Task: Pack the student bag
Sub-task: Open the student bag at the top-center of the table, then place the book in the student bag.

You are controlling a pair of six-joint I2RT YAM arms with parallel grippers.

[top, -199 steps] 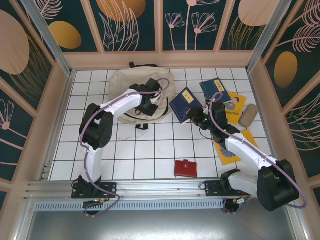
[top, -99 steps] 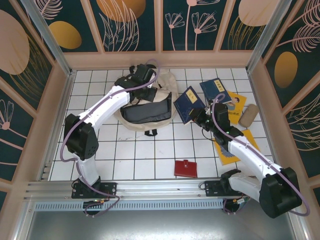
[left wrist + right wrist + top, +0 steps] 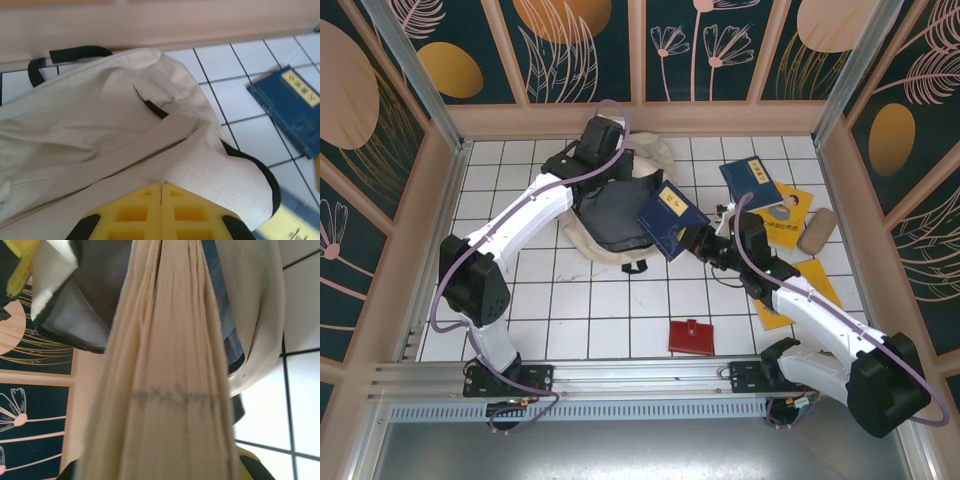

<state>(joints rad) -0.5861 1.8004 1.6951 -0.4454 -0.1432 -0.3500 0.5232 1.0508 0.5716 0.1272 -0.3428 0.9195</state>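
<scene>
The left gripper (image 3: 161, 194) is pinched shut on the bumpy rim of the soft cream student bag (image 3: 100, 135) by the back wall (image 3: 150, 20). The right gripper (image 3: 706, 243) squeezes a flat blue book (image 3: 668, 220) at the bag's dark mouth; a red wallet (image 3: 691, 336) lies apart.

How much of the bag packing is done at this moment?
Done: the student bag is open, the left jaws shut on its fabric. In hand: the right jaws hold a blue book at its mouth, not yet inside. Left on the tiles: another blue book, two yellow books, a tan pouch, a red wallet.
</scene>
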